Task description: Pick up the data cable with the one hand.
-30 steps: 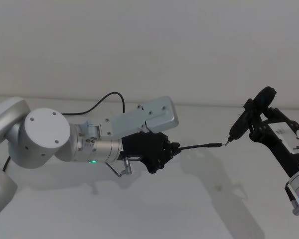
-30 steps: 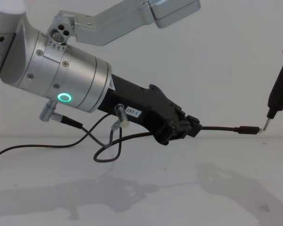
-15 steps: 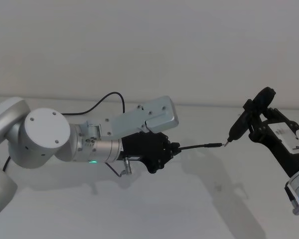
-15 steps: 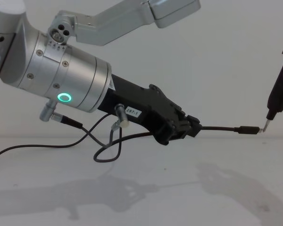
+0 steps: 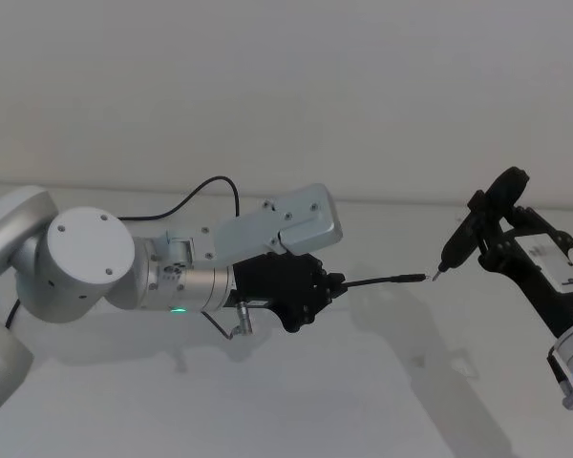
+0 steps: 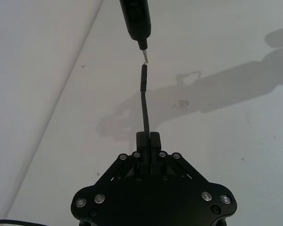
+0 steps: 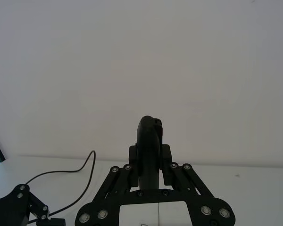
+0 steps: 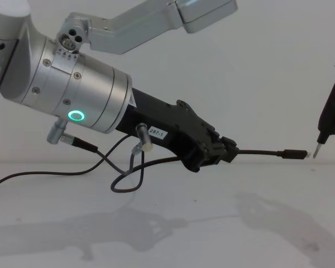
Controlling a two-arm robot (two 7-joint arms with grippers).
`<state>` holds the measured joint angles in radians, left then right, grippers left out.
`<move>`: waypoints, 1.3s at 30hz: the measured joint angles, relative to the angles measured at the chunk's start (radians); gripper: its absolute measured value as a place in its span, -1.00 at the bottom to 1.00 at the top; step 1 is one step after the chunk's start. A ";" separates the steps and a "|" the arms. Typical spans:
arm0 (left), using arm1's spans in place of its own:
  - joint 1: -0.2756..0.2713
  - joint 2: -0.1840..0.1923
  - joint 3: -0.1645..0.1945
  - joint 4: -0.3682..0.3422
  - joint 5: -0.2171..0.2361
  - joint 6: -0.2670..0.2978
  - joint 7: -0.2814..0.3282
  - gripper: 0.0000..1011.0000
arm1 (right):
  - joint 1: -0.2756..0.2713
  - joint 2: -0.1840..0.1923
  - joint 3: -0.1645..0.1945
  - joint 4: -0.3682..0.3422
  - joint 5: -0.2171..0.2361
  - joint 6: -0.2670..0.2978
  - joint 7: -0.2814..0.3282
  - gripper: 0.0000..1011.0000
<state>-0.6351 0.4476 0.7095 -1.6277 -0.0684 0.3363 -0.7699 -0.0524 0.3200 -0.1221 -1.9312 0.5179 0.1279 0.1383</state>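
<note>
Black data cable (image 8: 262, 151) in left hand (image 8: 226, 151)

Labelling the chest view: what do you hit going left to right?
Green ring → left gripper, shut on the cable → cable → plug → black tool at the right edge.

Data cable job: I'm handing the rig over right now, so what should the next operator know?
Left end effector: shut on the data cable, held off the table, plug pointing at the right arm.
Right end effector: shut on a narrow black tool; its pin tip sits just clear of the plug.
Done: cable picked up one-handed.
Left: nothing for the pickup itself.
</note>
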 joint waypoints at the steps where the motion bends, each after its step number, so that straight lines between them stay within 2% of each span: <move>1: 0.000 0.000 0.000 0.000 0.000 0.000 0.000 -0.91 | 0.001 0.000 0.000 0.001 0.000 0.000 0.000 -0.47; 39: 0.000 0.000 0.000 0.000 0.000 0.000 0.000 -0.91 | 0.024 0.008 -0.021 0.011 0.016 0.018 0.001 -0.47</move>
<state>-0.6351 0.4478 0.7095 -1.6278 -0.0685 0.3363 -0.7699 -0.0282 0.3280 -0.1428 -1.9206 0.5339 0.1457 0.1395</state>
